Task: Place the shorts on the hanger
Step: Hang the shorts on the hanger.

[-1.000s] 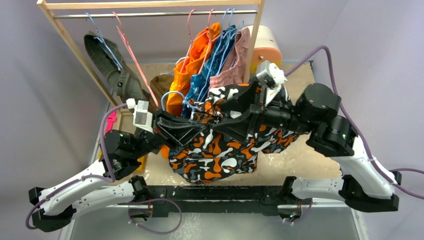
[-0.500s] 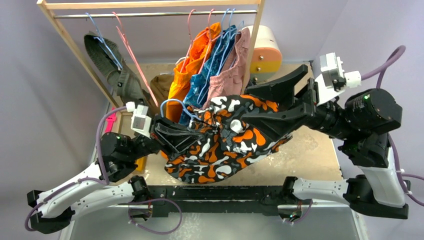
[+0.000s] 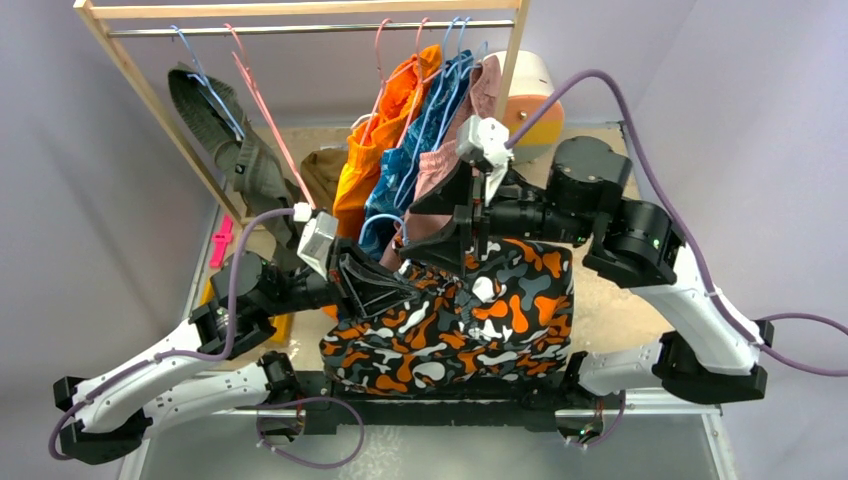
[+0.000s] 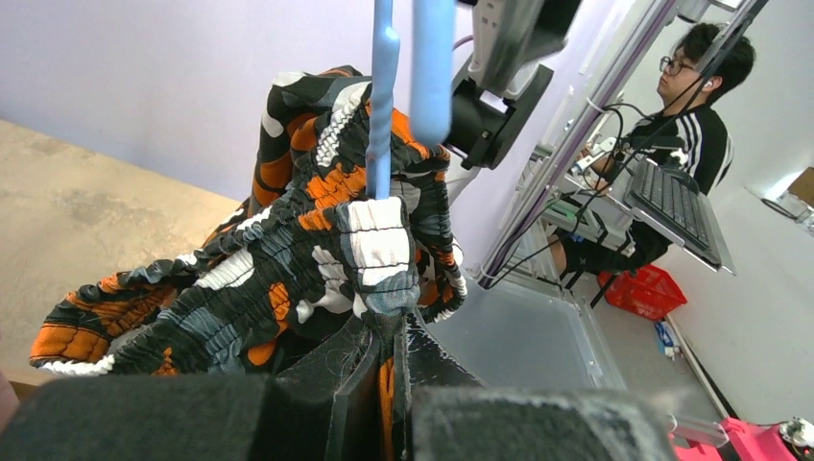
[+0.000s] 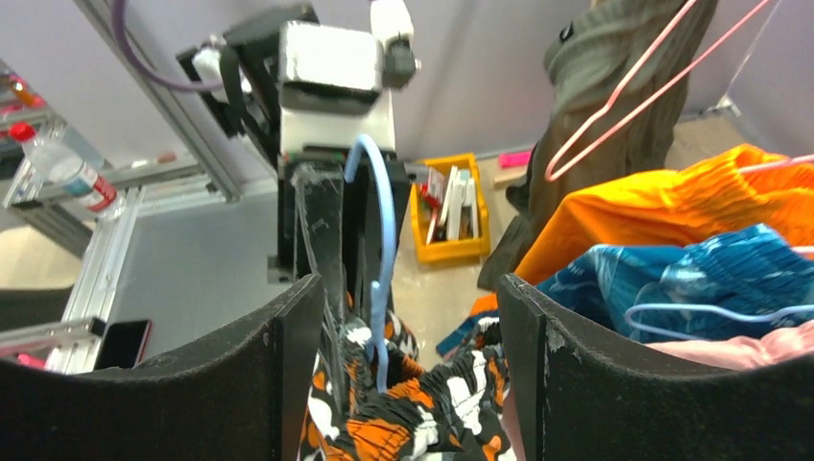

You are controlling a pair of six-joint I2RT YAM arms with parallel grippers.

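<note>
The left gripper (image 3: 388, 288) has its jaws pressed together, with only a hairline slit between them; they close at the spot where the hanger (image 5: 386, 259) runs into the gathered waistband of the shorts (image 3: 470, 320), and a sliver of orange cloth shows in that slit (whether the wire itself sits in the pinch, or only cloth wrapped round it, the wrist view does not settle). The hanger's light-blue wire rises out of the bunched elastic and curls over into its hook close beside that gripper; the rest of its triangle is buried in fabric and out of sight. The shorts hang from that point in a wide, crumpled sheet, spread rightward above the near edge of the table (image 3: 620, 295) and draped down in front of the arm bases; one fold of waistband loops over the wire.

The right gripper (image 3: 415, 237) stands above the upper edge of the shorts, pointing left toward the left gripper; its two fingers are spread wide, their inner faces bare, with nothing clasped; its own camera looks between them onto the hanger and the waistband below.

Behind, the rack (image 3: 300, 8) carries orange shorts (image 3: 400, 100), a blue garment (image 3: 425, 135) and pink shorts (image 3: 472, 125) crowded together on the right of the rail, and an olive garment (image 3: 215, 130) alone on the left.
</note>
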